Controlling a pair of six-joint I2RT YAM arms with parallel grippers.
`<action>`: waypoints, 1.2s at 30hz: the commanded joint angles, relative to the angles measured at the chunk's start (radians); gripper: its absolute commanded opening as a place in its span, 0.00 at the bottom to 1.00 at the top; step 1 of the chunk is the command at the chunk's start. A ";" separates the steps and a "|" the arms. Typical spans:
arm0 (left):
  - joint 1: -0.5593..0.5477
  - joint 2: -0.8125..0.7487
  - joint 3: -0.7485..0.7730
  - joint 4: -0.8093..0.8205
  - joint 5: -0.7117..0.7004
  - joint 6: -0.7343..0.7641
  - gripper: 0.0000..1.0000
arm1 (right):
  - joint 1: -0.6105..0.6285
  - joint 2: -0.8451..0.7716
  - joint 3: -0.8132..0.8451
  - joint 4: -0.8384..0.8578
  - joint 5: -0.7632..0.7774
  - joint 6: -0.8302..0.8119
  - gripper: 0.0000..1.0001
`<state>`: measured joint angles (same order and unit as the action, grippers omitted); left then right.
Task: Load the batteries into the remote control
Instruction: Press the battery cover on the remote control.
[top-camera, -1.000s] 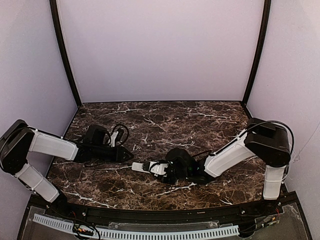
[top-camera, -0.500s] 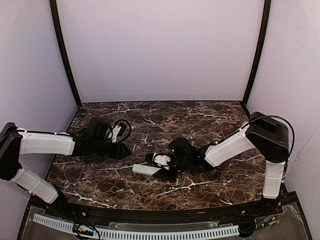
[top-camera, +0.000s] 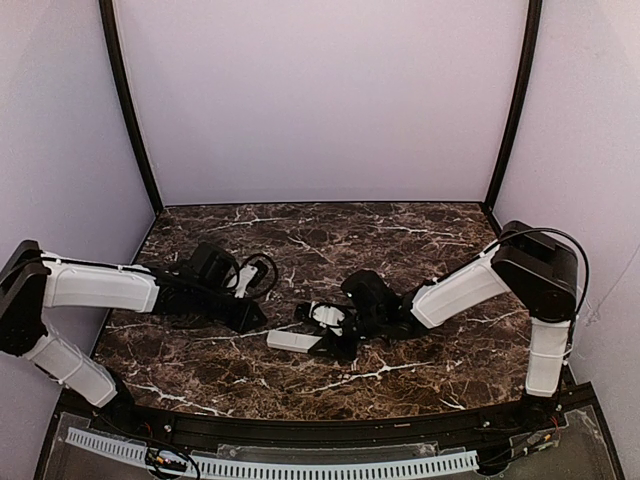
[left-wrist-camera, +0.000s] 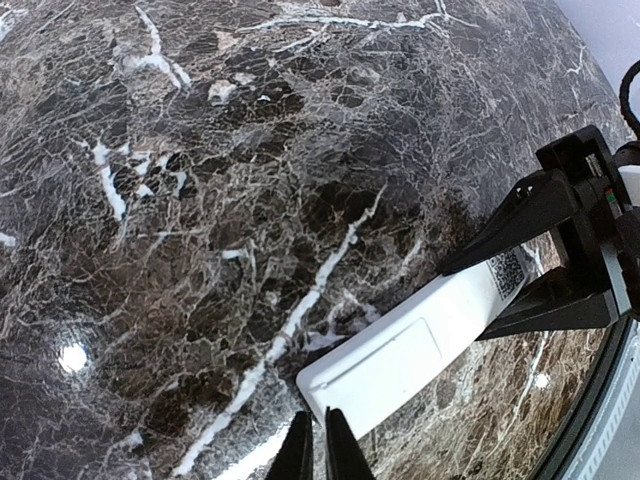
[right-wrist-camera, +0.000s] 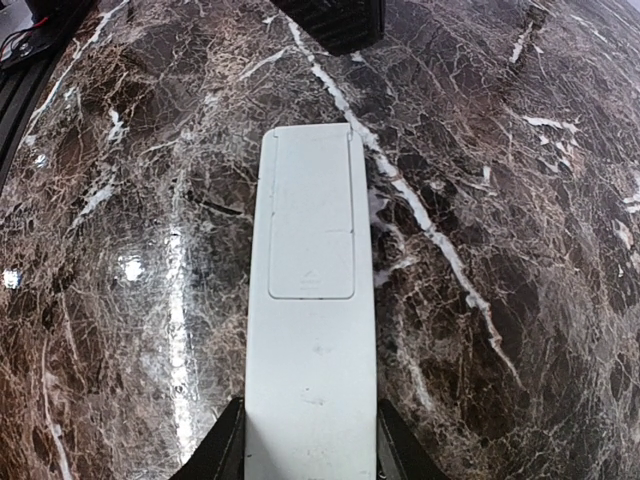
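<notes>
White remote control (right-wrist-camera: 312, 300), small QR-style label (left-wrist-camera: 508, 268), right pincer (right-wrist-camera: 310, 445) around it

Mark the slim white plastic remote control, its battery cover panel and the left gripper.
slim white plastic remote control (right-wrist-camera: 312, 340): right wrist view, body just below the cover.
battery cover panel (right-wrist-camera: 312, 215): right wrist view, panel's middle.
left gripper (left-wrist-camera: 317, 425): left wrist view, between its shut fingertips.
</notes>
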<state>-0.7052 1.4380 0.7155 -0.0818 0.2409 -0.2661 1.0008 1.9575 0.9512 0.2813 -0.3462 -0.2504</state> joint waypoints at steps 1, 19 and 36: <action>-0.027 0.022 0.038 -0.033 -0.019 0.033 0.06 | -0.002 0.041 -0.010 -0.094 -0.008 0.012 0.00; -0.069 0.170 0.058 -0.050 -0.041 0.022 0.01 | -0.002 0.049 -0.017 -0.083 0.029 -0.007 0.00; -0.055 0.151 -0.005 0.090 0.056 -0.250 0.78 | 0.029 0.046 -0.023 -0.039 0.184 0.011 0.00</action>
<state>-0.7624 1.5745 0.7326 -0.0486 0.2226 -0.4370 1.0183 1.9568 0.9470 0.2913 -0.2817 -0.2592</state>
